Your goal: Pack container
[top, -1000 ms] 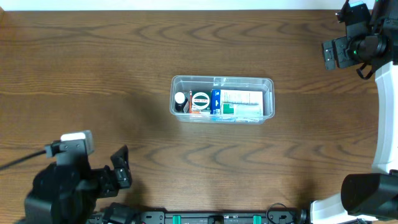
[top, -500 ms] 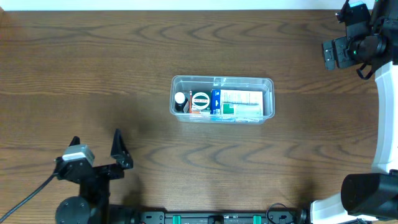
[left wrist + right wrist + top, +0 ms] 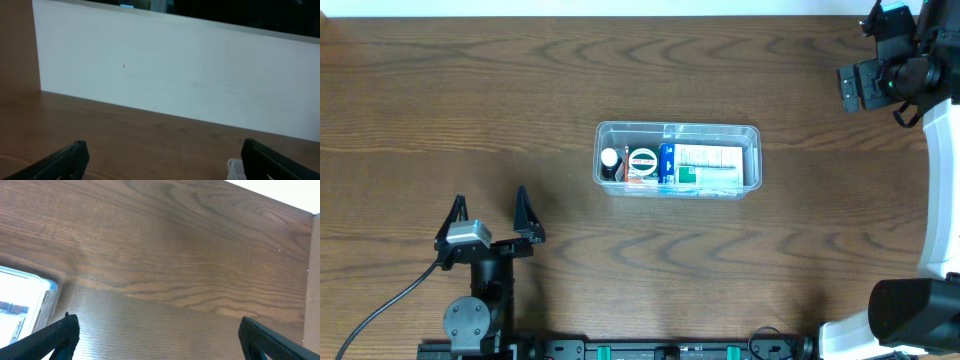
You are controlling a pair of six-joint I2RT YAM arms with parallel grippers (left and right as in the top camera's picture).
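The container [image 3: 752, 150], packed with boxes [image 3: 705, 167] whose print is too small to be read, is seen central on the table [image 3: 470, 80], cut to one corner in the right wrist view, while the left gripper [image 3: 490, 202] and right gripper [image 3: 157, 332] are held spread, well clear of it.

clear container [image 3: 752, 135], brown woodgrain table [image 3: 520, 100]
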